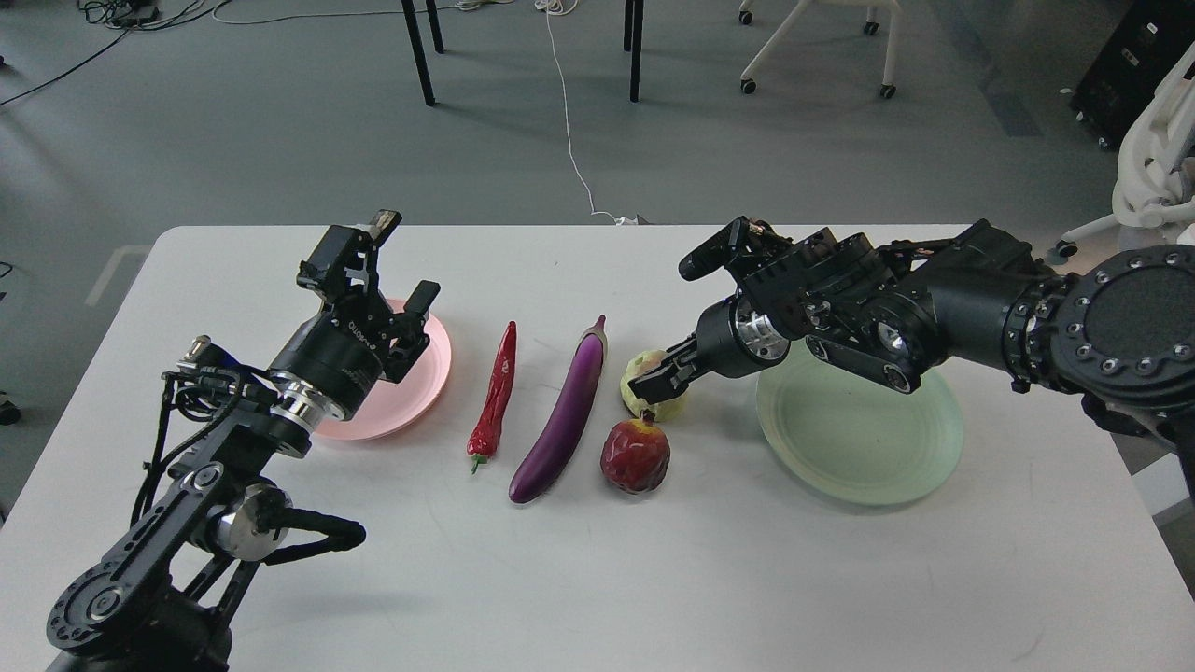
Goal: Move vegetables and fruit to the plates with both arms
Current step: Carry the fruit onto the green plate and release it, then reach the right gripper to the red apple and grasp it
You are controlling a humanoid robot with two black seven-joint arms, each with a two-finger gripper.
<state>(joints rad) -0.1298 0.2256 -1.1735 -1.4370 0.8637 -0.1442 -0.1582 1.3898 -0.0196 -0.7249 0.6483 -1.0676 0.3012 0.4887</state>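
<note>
The yellow-green fruit point(637, 385) lies on the white table beside the eggplant's stem end. My right gripper point(656, 377) is down on it, with its fingers against its top and right side. I cannot tell whether they grip it. The dark red pomegranate point(635, 455) sits just in front of the fruit. The purple eggplant point(564, 416) and the red chili point(495, 392) lie side by side at the middle. My left gripper point(403, 261) is open and empty above the pink plate point(425, 373). The mint green plate point(859, 434) lies under my right forearm.
The white table point(597, 579) ends close behind the objects, with grey floor, table legs, a white cable point(569, 131) and a wheeled chair point(812, 37) beyond. My left arm's elbow and cables point(215, 467) hang over the table's front left.
</note>
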